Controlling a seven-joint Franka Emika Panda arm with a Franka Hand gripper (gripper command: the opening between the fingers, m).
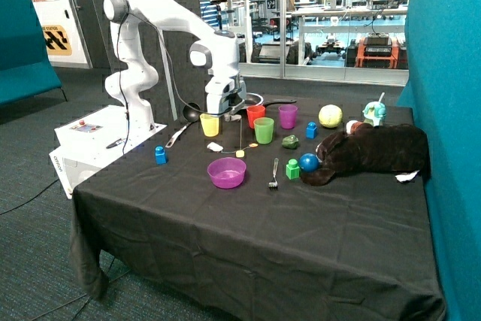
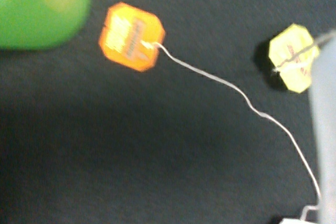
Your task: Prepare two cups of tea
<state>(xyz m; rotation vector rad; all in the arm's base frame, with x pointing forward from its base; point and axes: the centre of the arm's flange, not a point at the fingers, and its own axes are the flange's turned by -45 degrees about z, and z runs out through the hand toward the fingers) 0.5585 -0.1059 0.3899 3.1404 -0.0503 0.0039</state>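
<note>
My gripper hovers between the yellow cup and the red cup. It is shut on a tea bag that is hidden between the fingers. The bag's string hangs straight down to a yellow tag just above the cloth. The second white tea bag lies on the black cloth in front of the yellow cup. Its string leads to an orange tag near the green cup, which also shows in the wrist view. A purple cup stands behind the green one.
A purple bowl and a fork lie nearer the front edge. A white-handled black ladle and a blue block are beside the yellow cup. A brown plush, balls and blocks crowd the far side.
</note>
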